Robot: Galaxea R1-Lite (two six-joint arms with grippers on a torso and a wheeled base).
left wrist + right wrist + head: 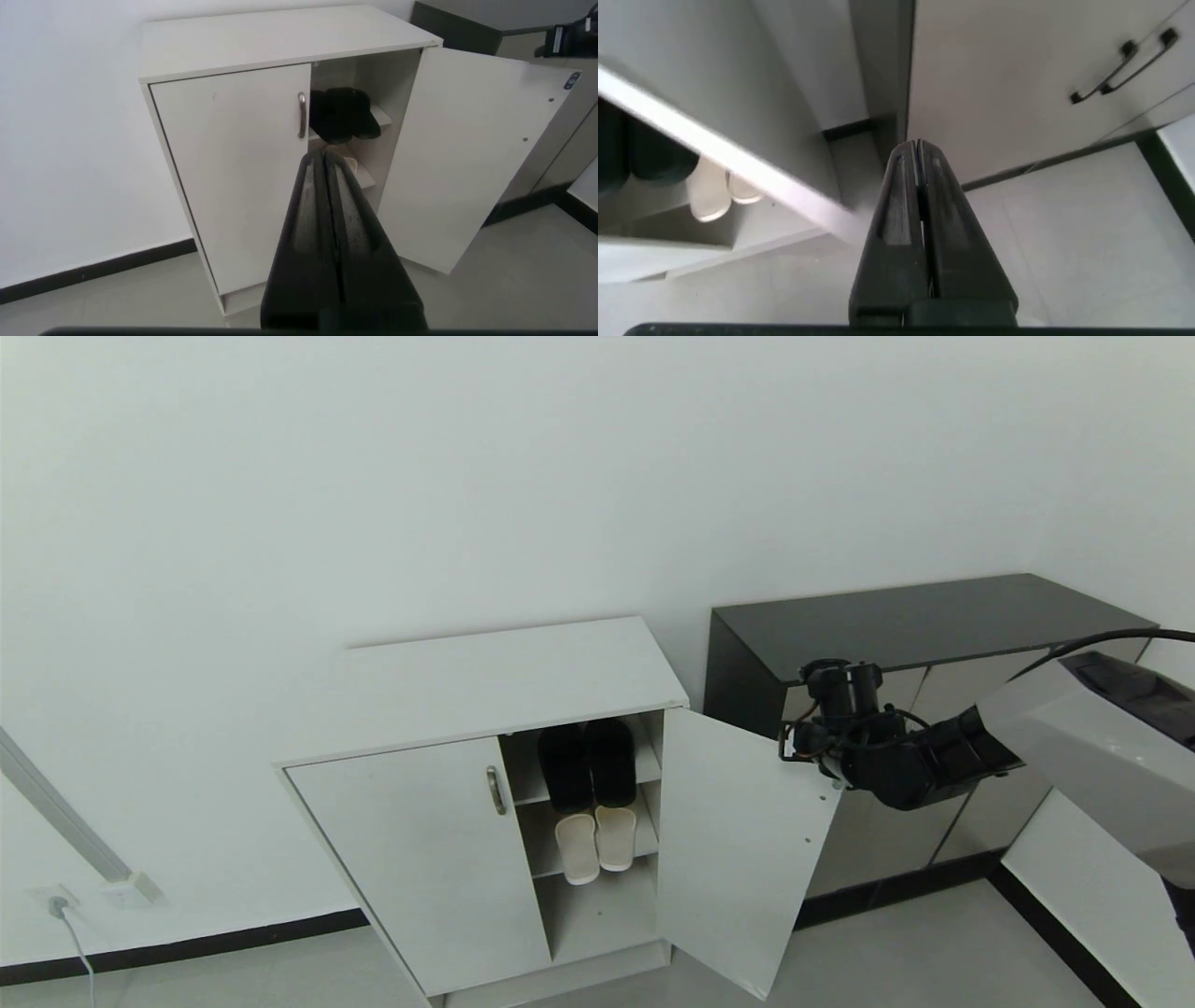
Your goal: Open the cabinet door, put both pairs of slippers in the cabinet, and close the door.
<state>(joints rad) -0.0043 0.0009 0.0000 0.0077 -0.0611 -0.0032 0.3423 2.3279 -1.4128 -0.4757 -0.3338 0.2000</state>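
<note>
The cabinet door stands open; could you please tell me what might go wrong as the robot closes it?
1. The white slippers seem to overhang their shelf, so the door may catch on them and stay ajar.
2. The right gripper is shut beside the door's outer edge, gripping nothing; a push could slip off.
3. It also works in front of the dark cabinet and might bump it.

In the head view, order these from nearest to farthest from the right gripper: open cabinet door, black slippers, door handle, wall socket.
1. open cabinet door, beside the right gripper.
2. black slippers, upper shelf.
3. door handle, on the closed door.
4. wall socket, far left.
</note>
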